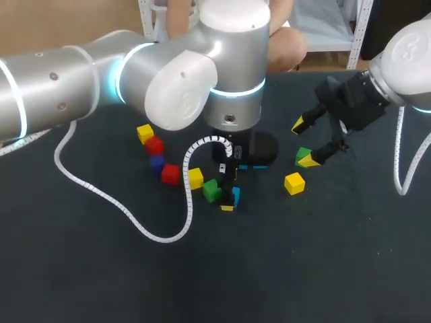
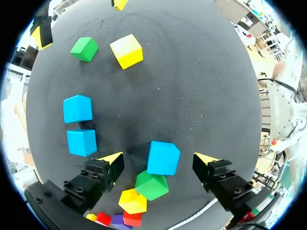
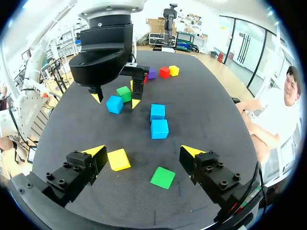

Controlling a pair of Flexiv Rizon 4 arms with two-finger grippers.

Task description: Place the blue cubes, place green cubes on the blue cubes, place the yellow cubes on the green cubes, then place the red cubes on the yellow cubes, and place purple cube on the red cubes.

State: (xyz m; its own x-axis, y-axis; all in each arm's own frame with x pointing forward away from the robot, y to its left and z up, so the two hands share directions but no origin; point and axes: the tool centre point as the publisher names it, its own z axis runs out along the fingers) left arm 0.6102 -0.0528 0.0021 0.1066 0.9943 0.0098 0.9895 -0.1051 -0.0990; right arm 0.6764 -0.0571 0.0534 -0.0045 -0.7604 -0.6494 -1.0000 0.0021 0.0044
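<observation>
1. Though bracketing one blue cube [image 2: 163, 157], touches neither side: left gripper [image 2: 159, 159], released.
2. Just beside that cube: a green cube [image 2: 151, 185], a yellow cube [image 2: 133, 201].
3. Well apart from it: right gripper [image 3: 144, 150], likewise released, over a second green cube [image 3: 163, 177].

Cube count on the table [image 1: 323, 269]: 11 total. 3 blue cubes [image 2: 81, 142], 2 green cubes [image 3: 163, 177], 3 yellow cubes [image 1: 294, 183], 2 red cubes [image 1: 170, 174], 1 purple cube [image 1: 157, 163]. Blue tally comes from the wrist views, since the head view shows only slivers of them. Yellow, red and purple all countable in the head view. Hardware: left gripper [image 2: 159, 162] plus right gripper [image 3: 144, 152] makes 2, two yellow-tipped fingers each.
</observation>
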